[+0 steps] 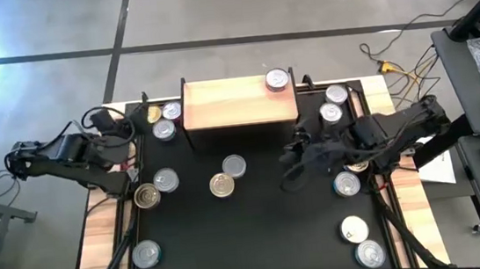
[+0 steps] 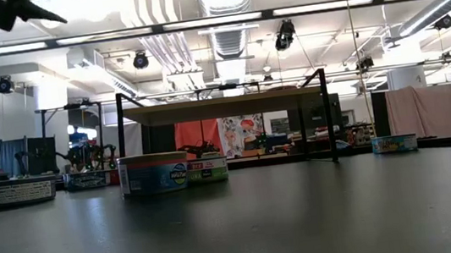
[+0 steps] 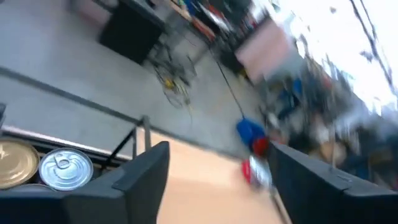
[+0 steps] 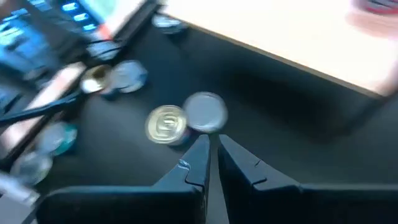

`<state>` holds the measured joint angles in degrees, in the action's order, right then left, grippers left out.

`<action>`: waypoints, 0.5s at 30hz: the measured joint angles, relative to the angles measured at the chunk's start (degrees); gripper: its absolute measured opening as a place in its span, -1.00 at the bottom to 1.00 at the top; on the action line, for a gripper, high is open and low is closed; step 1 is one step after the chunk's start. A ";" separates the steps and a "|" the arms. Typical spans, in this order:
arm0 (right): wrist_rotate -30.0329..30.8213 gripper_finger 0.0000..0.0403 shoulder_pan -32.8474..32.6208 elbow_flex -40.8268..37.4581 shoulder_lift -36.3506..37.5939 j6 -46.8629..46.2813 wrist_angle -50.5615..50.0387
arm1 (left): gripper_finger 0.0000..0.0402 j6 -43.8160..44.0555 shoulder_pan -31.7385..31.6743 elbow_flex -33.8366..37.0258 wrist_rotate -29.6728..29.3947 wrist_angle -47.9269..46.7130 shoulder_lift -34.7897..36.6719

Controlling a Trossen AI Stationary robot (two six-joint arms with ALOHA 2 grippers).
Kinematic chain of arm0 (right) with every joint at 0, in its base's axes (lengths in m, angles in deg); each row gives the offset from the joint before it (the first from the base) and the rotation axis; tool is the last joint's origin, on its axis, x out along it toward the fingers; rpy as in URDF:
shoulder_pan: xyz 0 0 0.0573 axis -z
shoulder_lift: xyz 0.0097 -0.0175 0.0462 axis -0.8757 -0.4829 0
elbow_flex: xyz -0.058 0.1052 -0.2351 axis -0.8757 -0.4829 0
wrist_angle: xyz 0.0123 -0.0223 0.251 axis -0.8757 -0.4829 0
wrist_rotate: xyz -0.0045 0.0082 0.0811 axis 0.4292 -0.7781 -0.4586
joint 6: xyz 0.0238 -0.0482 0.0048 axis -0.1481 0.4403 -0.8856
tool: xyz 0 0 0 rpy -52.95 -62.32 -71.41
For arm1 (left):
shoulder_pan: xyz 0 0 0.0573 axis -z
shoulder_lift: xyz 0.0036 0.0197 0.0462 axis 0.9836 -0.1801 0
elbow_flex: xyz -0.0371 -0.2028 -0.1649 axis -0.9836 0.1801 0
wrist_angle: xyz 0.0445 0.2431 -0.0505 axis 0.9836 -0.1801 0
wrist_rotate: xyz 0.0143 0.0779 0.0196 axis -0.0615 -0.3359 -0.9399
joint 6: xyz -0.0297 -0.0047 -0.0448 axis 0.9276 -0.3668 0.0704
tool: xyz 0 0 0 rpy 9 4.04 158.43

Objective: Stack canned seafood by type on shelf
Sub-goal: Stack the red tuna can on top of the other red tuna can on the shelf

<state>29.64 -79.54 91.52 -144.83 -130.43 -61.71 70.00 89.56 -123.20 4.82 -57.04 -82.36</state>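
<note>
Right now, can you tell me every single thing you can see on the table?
Light-wood shelf on black legs: one, at the mat's far edge.
Silver-lidded flat round tin: one, on the shelf's right end.
Silver-lidded tins on the mat: about ten, scattered left, middle and right.
Gold-lidded tins: about four, mixed among them.
Large black mat: one, covering the table.
Left arm: dark, left of the shelf, jaws open, empty.
Right arm: dark, right of centre, jaws shut, empty.
</note>
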 joint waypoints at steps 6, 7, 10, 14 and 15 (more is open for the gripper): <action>-0.79 -0.82 -1.11 0.01 -0.49 -11.09 -12.05 | -0.32 12.78 -8.94 4.26 2.69 -0.29 -2.52; -2.07 -0.80 -0.79 0.01 -0.26 -11.11 -12.78 | -0.41 14.04 -10.99 4.82 3.59 -0.30 -3.08; -5.75 -0.72 0.99 0.00 0.70 -7.96 -13.91 | -0.72 16.47 -17.65 6.16 7.39 0.00 -4.62; -6.13 -0.60 3.77 0.02 2.33 -3.14 -14.40 | -0.96 16.11 -26.43 7.36 17.63 3.22 -7.39; -5.98 -0.57 4.54 0.02 2.94 -2.13 -14.45 | -0.95 16.13 -28.44 7.60 20.02 4.80 -8.24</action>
<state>23.66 -75.00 91.54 -141.89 -132.56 -76.16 86.14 61.12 -115.60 24.84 -52.24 -90.59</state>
